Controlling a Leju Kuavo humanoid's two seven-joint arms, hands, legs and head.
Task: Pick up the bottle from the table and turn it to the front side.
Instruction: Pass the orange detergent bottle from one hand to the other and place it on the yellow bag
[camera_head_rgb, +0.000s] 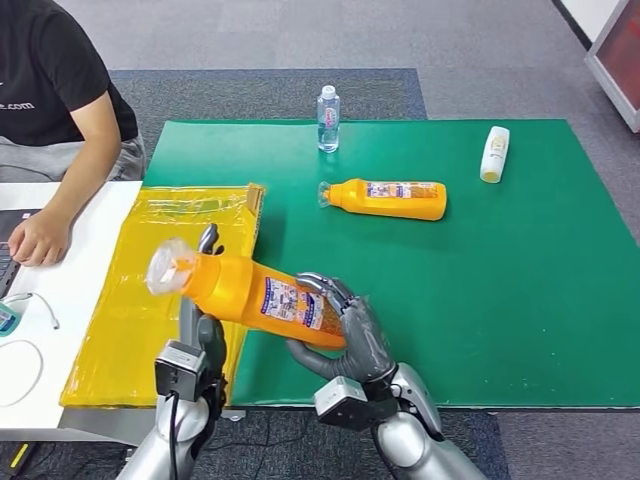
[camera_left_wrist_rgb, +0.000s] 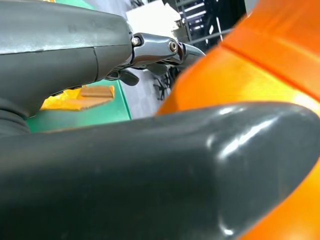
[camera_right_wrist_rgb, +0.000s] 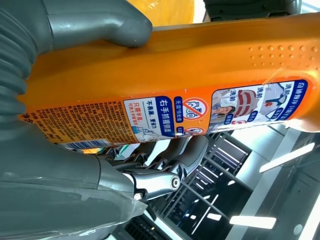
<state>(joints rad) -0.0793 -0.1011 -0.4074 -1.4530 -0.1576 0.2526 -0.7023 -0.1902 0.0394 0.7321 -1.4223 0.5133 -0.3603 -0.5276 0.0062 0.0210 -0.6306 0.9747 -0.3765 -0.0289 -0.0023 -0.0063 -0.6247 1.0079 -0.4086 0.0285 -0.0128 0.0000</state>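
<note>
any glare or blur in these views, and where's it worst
Head view: even light, sharp, soft sheen on the yellow bag. Left wrist view: worst, the left hand and orange bottle too close, soft, with glare streaks on the thumb. Right wrist view: label print readable, ceiling lights behind blown out.

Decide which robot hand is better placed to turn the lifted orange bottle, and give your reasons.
Probably the right robot hand: it wraps the orange bottle's base. The left robot hand props it under the neck end.
</note>
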